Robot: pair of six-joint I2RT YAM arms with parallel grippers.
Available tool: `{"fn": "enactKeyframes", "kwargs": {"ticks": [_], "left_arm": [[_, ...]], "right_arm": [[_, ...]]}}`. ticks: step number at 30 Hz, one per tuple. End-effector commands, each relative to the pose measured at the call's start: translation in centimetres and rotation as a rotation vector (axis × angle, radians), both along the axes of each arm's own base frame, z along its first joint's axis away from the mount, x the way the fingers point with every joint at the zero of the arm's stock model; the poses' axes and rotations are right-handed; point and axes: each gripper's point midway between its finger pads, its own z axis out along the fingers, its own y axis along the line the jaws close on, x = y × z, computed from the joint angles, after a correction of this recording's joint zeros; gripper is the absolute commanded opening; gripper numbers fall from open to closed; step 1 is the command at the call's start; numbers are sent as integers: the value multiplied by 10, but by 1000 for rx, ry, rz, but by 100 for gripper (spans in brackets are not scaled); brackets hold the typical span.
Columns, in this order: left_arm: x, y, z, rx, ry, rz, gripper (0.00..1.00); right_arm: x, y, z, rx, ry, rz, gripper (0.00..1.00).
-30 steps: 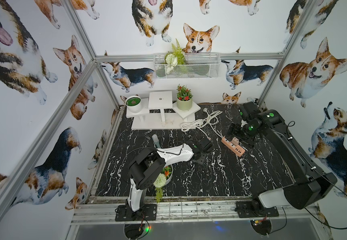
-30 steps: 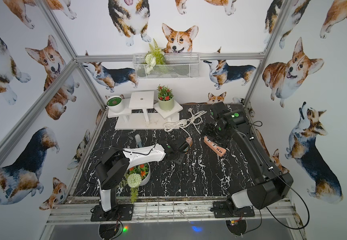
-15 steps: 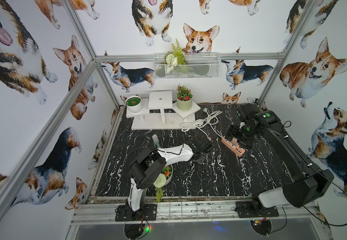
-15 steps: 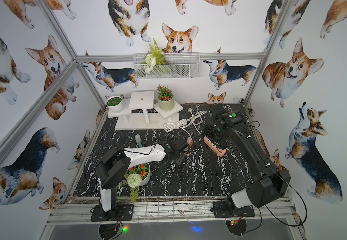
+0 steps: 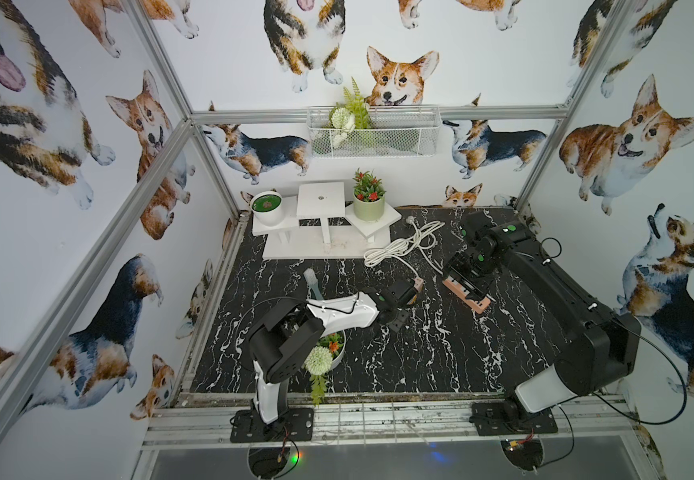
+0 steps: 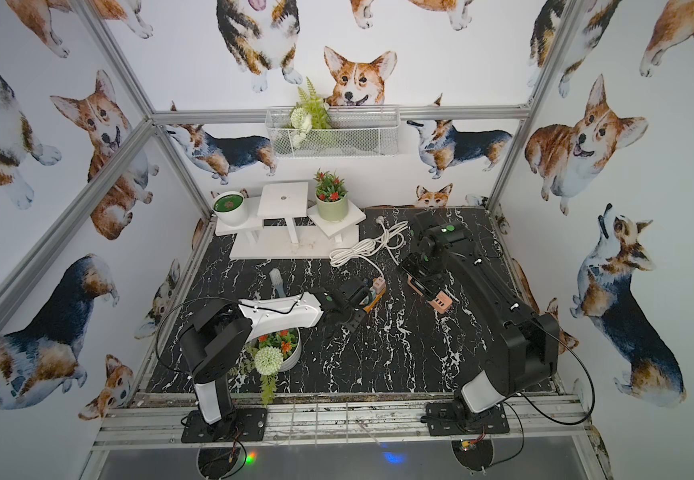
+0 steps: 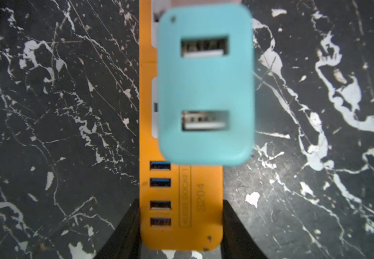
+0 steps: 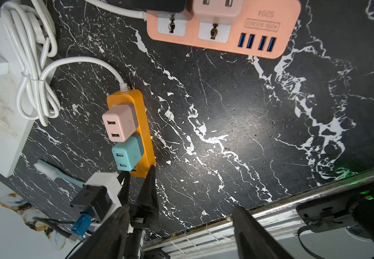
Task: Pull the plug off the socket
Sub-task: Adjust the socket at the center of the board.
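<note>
An orange power strip [image 8: 145, 125] lies mid-table with a pink plug [image 8: 118, 123] and a teal plug [image 7: 206, 85] seated in its sockets. My left gripper [image 7: 180, 215] is shut on the strip's USB end [image 7: 204, 190], one finger against each long side. In both top views it sits at that same end [image 5: 413, 291] [image 6: 361, 297]. My right gripper [image 8: 180, 215] is open with nothing between its fingers. It hovers above a salmon power strip [image 5: 467, 293] [image 6: 432, 293], which carries a black plug [image 8: 159, 5] and a second pink plug [image 8: 217, 9].
A coiled white cable [image 5: 399, 245] runs from the orange strip toward the white stand [image 5: 320, 220] with two pots at the back. A teal brush [image 5: 311, 280] lies left of the strip. A flower bowl [image 5: 328, 353] sits under the left arm.
The right arm has shifted left over the salmon strip and its jaws have narrowed a little. The left gripper has closed further onto the orange strip's end.
</note>
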Motion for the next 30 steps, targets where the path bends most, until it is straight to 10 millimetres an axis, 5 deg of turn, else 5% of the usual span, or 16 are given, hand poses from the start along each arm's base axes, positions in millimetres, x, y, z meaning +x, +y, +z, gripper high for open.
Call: {"fn": "enactKeyframes", "kwargs": {"ticks": [1, 6, 15, 30], "left_arm": [[-19, 15, -11, 63, 71, -103, 7], [-32, 21, -16, 54, 112, -160, 4], [-33, 31, -21, 83, 119, -145, 0], [-31, 31, -18, 87, 115, -139, 0]], "right_arm": [[6, 1, -5, -7, 2, -102, 76], [6, 12, -22, -26, 55, -165, 77], [29, 61, -44, -27, 85, -97, 77], [46, 75, -76, -34, 119, -84, 72]]}}
